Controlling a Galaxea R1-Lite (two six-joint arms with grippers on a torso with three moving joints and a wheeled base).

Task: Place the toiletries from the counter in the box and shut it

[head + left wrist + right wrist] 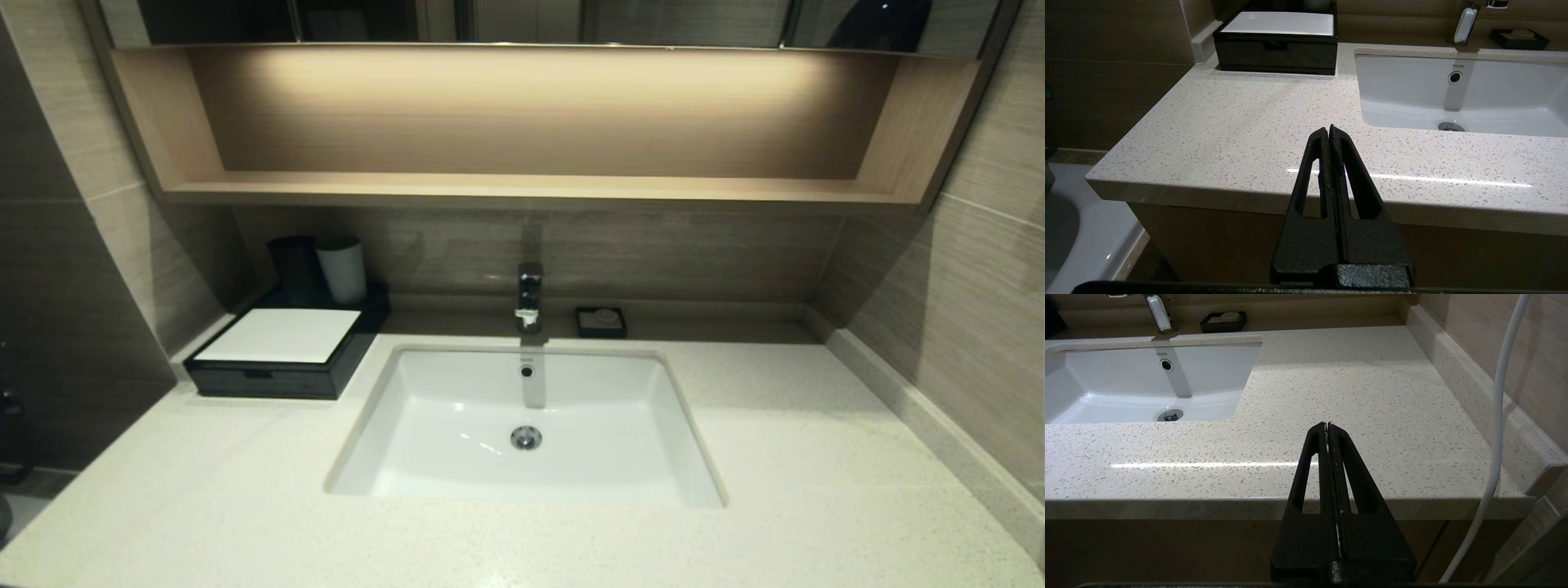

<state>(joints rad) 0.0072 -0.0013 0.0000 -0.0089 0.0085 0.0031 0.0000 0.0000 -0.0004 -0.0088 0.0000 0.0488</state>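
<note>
Toiletries nowhere visible on the speckled surface [816,457] — black box [282,359] sits shut at its back-left corner, left pincer [1329,130] and right pincer [1327,426] both closed, empty, held off the front edge — task appears finished

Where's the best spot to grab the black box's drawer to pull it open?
Probably the notch pull at the top middle of the drawer front of the box. It faces the counter's front edge, so come from there; the left gripper is nearer.
</note>
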